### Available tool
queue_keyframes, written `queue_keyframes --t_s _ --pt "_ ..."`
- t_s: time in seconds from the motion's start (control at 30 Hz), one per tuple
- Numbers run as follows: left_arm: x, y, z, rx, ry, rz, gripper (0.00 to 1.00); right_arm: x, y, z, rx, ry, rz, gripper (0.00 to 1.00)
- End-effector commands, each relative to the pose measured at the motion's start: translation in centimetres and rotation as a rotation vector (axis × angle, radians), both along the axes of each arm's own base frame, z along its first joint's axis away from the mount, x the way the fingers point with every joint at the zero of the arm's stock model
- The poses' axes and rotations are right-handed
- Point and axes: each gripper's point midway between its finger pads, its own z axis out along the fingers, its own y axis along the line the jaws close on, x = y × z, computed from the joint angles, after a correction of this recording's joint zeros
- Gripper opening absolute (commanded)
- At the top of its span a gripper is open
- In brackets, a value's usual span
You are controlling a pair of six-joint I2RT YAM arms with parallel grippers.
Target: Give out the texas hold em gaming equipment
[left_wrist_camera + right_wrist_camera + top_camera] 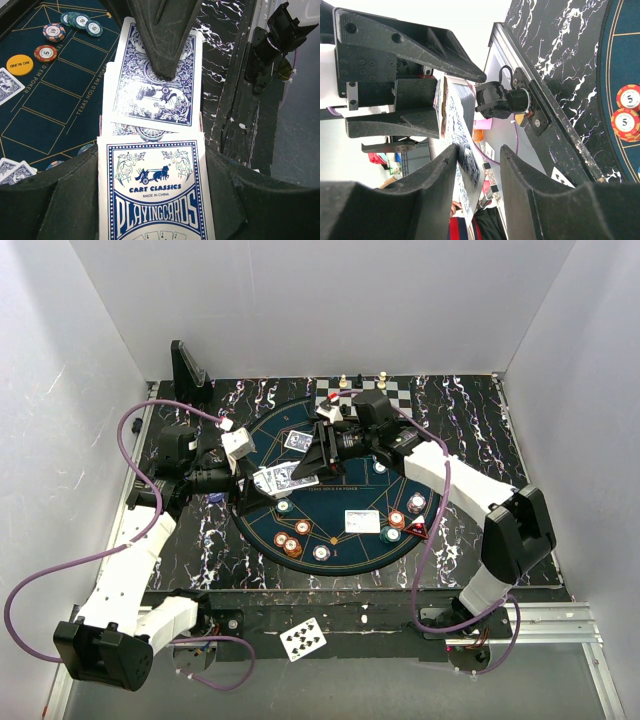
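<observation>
My left gripper (160, 150) holds the deck (157, 125) over the mat (330, 540). My right gripper (479, 165) is half open around one card (465, 155). Chips (405, 520) are out; more cards to deal.

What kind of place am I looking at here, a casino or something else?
Probably a robot test bench, not a casino: plain white walls box in a small marble-patterned table. Two robot arms work over a round poker mat scattered with chips, and the left gripper holds a card deck.
</observation>
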Motion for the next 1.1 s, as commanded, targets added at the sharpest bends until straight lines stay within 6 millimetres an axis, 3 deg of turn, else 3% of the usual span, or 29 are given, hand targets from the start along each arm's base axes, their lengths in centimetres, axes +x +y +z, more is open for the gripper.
queue_keyframes --t_s 0.0,0.6,1.07 --pt "-0.1 -0.3 2.4 -0.043 -0.081 -0.022 0.00 -0.5 -0.9 2.3 0.033 -0.035 -0.005 0.45" --pt "0.2 -0.3 2.7 -0.045 -0.089 -0.011 0.00 -1.8 -3.3 2.2 -0.006 -0.017 -0.010 0.43" --pt "0.3 -0.3 2.6 -0.041 -0.091 -0.004 0.00 -1.6 -5.2 3.5 0.005 -0.003 -0.025 0.26"
